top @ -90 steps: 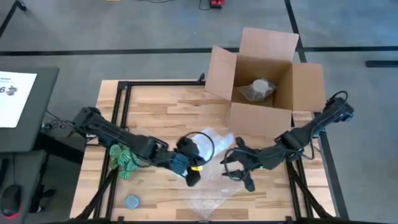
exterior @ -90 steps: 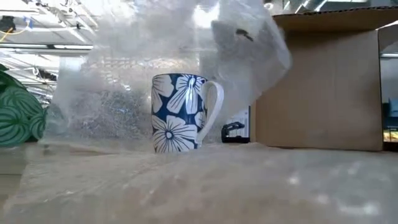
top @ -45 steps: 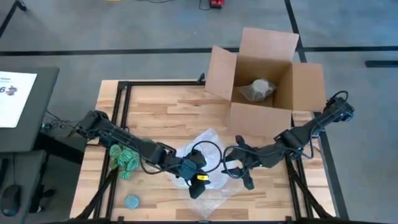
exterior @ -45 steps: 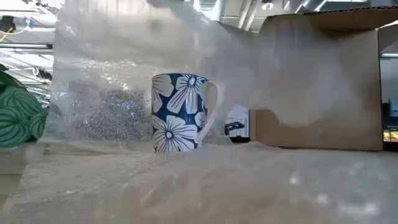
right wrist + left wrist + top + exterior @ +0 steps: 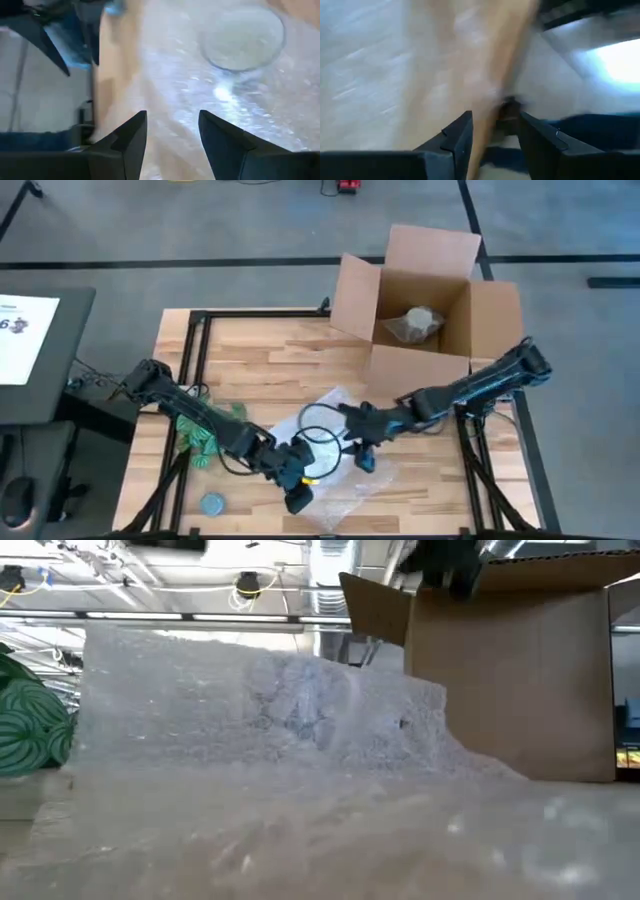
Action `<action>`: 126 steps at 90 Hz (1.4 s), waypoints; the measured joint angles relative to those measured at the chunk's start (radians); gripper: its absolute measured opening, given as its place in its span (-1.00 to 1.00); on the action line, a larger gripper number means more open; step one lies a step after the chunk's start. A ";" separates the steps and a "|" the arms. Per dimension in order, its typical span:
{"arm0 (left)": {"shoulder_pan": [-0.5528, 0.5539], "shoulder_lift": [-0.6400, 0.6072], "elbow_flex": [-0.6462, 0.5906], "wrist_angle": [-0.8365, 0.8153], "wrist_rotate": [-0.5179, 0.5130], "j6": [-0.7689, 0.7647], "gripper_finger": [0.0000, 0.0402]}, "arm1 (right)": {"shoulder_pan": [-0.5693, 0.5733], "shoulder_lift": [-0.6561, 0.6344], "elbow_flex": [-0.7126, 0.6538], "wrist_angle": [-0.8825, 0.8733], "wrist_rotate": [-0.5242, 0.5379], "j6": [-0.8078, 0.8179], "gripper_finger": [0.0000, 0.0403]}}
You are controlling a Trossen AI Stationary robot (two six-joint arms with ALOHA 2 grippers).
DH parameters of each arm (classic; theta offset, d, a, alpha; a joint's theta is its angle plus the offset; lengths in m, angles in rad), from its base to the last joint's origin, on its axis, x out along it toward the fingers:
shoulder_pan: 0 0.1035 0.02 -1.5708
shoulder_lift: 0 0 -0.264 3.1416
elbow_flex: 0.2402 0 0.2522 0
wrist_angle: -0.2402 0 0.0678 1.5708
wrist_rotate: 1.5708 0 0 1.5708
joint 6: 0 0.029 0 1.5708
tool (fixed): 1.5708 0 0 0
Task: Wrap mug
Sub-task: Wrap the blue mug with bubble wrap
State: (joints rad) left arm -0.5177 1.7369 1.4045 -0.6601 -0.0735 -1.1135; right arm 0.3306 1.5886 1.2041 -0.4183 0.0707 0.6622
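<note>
A clear sheet of bubble wrap (image 5: 335, 455) lies on the table's near middle and is draped over the mug. The mug shows only as a round rim (image 5: 242, 37) through the wrap and as a lump (image 5: 300, 710) in the low view. My left gripper (image 5: 295, 495) is at the wrap's near left edge, its fingers (image 5: 457, 142) apart in a blurred wrist view. My right gripper (image 5: 172, 135) stands open over the wrap just right of the mug, pointing toward the table's left. I cannot tell whether either touches the wrap.
An open cardboard box (image 5: 420, 310) stands at the far right with a wrapped bundle (image 5: 415, 323) inside; it fills the low view's right side (image 5: 520, 680). A green patterned bundle (image 5: 198, 435) lies at the left, with a grey-blue disc (image 5: 211, 503) near the front edge.
My left gripper has swung toward the table's near edge, bringing the raised flap of bubble wrap over the mug. The wrap has come down over the mug, which stood in plain sight in the low view before. My right gripper has moved left toward the mug.
</note>
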 joint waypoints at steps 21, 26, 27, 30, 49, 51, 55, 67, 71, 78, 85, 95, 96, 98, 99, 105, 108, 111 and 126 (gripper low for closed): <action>0.000 0.015 -0.114 -0.070 -0.154 -0.104 -0.40 | -0.069 0.175 0.000 -0.009 -0.058 0.020 -0.23; 0.000 0.015 -0.146 -0.063 -0.162 -0.126 -0.40 | -0.082 0.213 0.000 -0.012 -0.084 0.018 -0.25; 0.000 0.015 -0.152 -0.062 -0.162 -0.130 -0.40 | -0.082 0.221 0.000 -0.012 -0.089 0.018 -0.26; 0.000 0.017 -0.164 -0.060 -0.162 -0.139 -0.40 | -0.088 0.238 0.000 -0.014 -0.099 0.014 -0.27; -0.012 0.017 -0.218 -0.037 -0.150 -0.167 -0.40 | -0.088 0.296 0.000 -0.022 -0.138 -0.023 -0.34; -0.012 0.017 -0.212 -0.048 -0.138 -0.169 -0.40 | -0.088 0.292 0.000 -0.023 -0.143 -0.023 -0.35; -0.011 0.017 -0.194 -0.075 -0.120 -0.172 -0.40 | -0.087 0.276 0.000 -0.037 -0.153 -0.023 -0.36; -0.019 0.017 -0.096 -0.202 -0.075 -0.165 -0.40 | -0.086 0.187 0.000 -0.067 -0.156 -0.021 -0.38; -0.028 0.016 -0.051 -0.256 -0.066 -0.162 -0.40 | -0.085 0.150 0.000 -0.081 -0.156 -0.009 -0.38; -0.045 0.016 0.030 -0.353 -0.062 -0.167 -0.40 | -0.085 0.083 0.001 -0.095 -0.157 0.000 -0.39; -0.068 0.016 0.116 -0.449 -0.062 -0.188 -0.40 | -0.084 0.022 0.021 -0.079 -0.156 -0.006 -0.39; -0.106 0.015 0.238 -0.555 -0.064 -0.212 -0.40 | -0.089 -0.011 0.083 -0.031 -0.153 -0.055 -0.41; -0.110 0.015 0.250 -0.564 -0.064 -0.213 -0.40 | -0.090 -0.010 0.093 -0.030 -0.152 -0.061 -0.41; -0.117 0.015 0.275 -0.581 -0.063 -0.213 -0.40 | -0.092 -0.003 0.111 -0.031 -0.152 -0.073 -0.42; -0.120 0.015 0.288 -0.589 -0.063 -0.214 -0.40 | -0.093 0.001 0.121 -0.033 -0.152 -0.081 -0.43; -0.141 0.015 0.369 -0.623 -0.064 -0.211 -0.40 | -0.100 0.041 0.185 -0.041 -0.149 -0.124 -0.49; -0.151 0.014 0.406 -0.632 -0.064 -0.203 -0.40 | -0.105 0.067 0.219 -0.041 -0.148 -0.146 -0.53; -0.160 0.014 0.443 -0.637 -0.065 -0.193 -0.40 | -0.109 0.094 0.251 -0.046 -0.148 -0.166 -0.58; -0.198 0.014 0.598 -0.649 -0.080 -0.176 -0.40 | -0.148 0.256 0.422 -0.150 -0.148 -0.230 -0.83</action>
State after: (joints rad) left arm -0.7158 1.7512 2.0021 -1.3093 -0.1533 -1.2892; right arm 0.1821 1.8441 1.6264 -0.5684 -0.0772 0.4322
